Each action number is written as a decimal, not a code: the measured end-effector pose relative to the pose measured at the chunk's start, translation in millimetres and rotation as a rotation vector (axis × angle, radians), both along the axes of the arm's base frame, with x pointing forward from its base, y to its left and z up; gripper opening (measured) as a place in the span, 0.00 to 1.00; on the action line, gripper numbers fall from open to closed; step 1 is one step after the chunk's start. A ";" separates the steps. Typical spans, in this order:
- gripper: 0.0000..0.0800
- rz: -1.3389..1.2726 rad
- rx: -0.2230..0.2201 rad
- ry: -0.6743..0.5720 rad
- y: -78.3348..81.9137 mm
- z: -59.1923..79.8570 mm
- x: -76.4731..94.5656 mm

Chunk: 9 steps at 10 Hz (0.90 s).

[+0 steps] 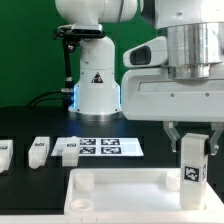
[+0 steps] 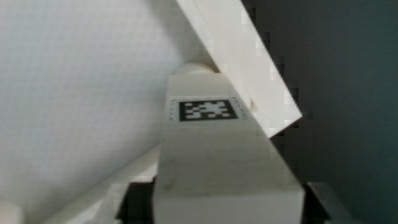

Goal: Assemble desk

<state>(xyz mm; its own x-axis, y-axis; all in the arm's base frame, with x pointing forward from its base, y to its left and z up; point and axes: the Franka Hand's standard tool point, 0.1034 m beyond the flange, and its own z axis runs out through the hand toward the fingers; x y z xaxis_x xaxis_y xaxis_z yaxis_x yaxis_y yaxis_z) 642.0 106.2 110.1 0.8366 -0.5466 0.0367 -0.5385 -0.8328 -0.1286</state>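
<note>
The white rimmed tabletop (image 1: 135, 197) lies at the front with round corner sockets. My gripper (image 1: 191, 136) is closing on a white square-section leg (image 1: 193, 163) with a black-and-white tag, upright over the tabletop's corner at the exterior view's right. In the wrist view the leg (image 2: 217, 150) fills the space between my dark fingers (image 2: 135, 200), its tag facing the camera, its far end at the tabletop's rim (image 2: 231, 50). Three more legs (image 1: 38, 150) lie on the black table at the exterior view's left.
The marker board (image 1: 105, 147) lies flat behind the tabletop. The robot's white base (image 1: 97, 85) stands at the back with a cable beside it. A green wall closes off the rear.
</note>
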 end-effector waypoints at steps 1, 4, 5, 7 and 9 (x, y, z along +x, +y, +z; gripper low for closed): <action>0.36 -0.116 0.011 0.019 -3.1 0.4 -0.3; 0.36 -0.588 0.078 0.078 -1.7 -0.5 -2.8; 0.36 -0.671 0.087 0.087 -1.2 -0.6 -2.9; 0.36 -0.790 0.103 0.100 -1.5 -0.5 -2.7; 0.36 -1.176 0.191 0.145 -0.5 -1.5 -2.8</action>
<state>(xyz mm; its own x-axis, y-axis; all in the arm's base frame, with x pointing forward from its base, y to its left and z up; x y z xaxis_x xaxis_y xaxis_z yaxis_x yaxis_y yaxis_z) 639.2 105.7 108.7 -0.1891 -0.9650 -0.1818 -0.9761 0.2049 -0.0722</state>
